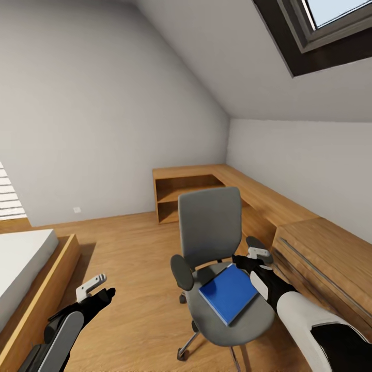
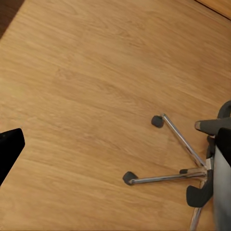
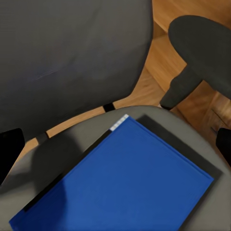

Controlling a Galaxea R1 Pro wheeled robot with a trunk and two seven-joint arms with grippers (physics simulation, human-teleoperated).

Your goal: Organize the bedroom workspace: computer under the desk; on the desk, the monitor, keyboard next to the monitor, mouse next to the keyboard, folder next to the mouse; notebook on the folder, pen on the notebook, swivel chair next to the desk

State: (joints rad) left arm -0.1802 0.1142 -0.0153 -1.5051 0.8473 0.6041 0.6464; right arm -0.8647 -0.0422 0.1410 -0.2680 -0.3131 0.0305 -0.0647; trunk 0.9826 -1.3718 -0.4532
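Note:
The swivel chair (image 1: 209, 227) stands in the middle of the bedroom's wood floor, its front facing me. The bright blue folder (image 1: 228, 292) lies flat on its seat. My right gripper (image 1: 257, 258) hovers open just above the folder's far right corner, beside the chair's right armrest (image 1: 257, 243). In the right wrist view the folder (image 3: 130, 183) lies under the spread fingertips (image 3: 9, 149). My left gripper (image 1: 95, 289) hangs open over bare floor, left of the chair; its wrist view looks down on the chrome chair base (image 2: 178, 168). Desk, monitor, keyboard, mouse, computer, notebook and pen are out of view.
Low light-wood cabinets (image 1: 310, 243) run along the right wall and round the far corner, close behind the chair. A bed (image 1: 26, 258) in a wooden frame stands at the left. Open floor (image 1: 129, 248) lies between bed and chair. A skylight (image 1: 330, 20) sits in the sloped ceiling.

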